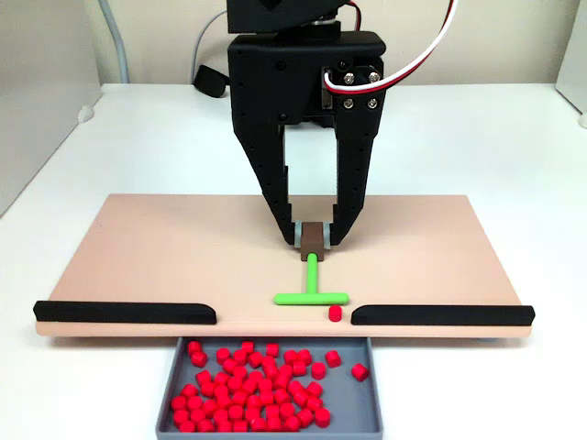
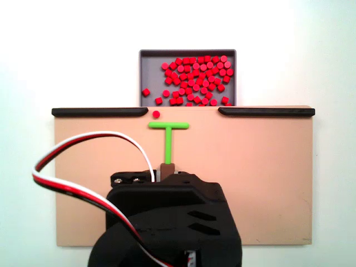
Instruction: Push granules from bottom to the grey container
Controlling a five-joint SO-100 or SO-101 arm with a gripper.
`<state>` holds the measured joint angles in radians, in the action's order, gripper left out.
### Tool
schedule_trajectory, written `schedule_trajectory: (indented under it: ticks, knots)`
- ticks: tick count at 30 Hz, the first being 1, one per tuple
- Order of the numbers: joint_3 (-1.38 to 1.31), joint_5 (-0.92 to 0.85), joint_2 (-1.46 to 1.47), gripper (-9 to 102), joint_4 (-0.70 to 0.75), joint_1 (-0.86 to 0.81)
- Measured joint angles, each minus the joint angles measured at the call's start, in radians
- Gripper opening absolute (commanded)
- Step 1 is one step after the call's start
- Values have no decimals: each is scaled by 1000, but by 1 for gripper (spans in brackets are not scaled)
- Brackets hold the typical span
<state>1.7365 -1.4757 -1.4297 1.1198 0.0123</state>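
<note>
Near the end of the sweep: almost all red granules (image 1: 252,385) heaped in the grey container (image 1: 174,385), just past the edge of the tan board (image 1: 138,247) on the white bench (image 1: 477,137). One stray granule (image 1: 335,314) left on the board, in the gap between the two black strips (image 1: 124,313), at the very lip above the container.

Fingers (image 1: 347,197) of the gripper (image 1: 313,236) closed on the brown handle block (image 1: 313,240) of the green T-shaped pusher (image 1: 312,289). Long stem in line with the arm's reach, pointing straight at the container. Crossbar square to the stem, parallel to the strips and the board's edge, just short of the gap.

Seen in a fixed view from behind the arm (image 2: 172,217), the stray granule (image 2: 156,114) just beyond the left end of the crossbar (image 2: 168,125), close to it yet apart. In the front fixed view, the same piece off the right end of the bar.

Likely step in hand: clearing the last piece. Next move, by judgement: a small sideways shift of the pusher to bring the crossbar squarely behind the granule, then a short push through the gap. Risk of clipping it with the bar's tip only and sending it along a strip instead of over the edge.
</note>
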Motion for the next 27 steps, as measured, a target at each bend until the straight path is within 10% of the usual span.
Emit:
schedule_trajectory:
  ticks: [27]
  knots:
    - [-67,0,52,0,-2,-17]
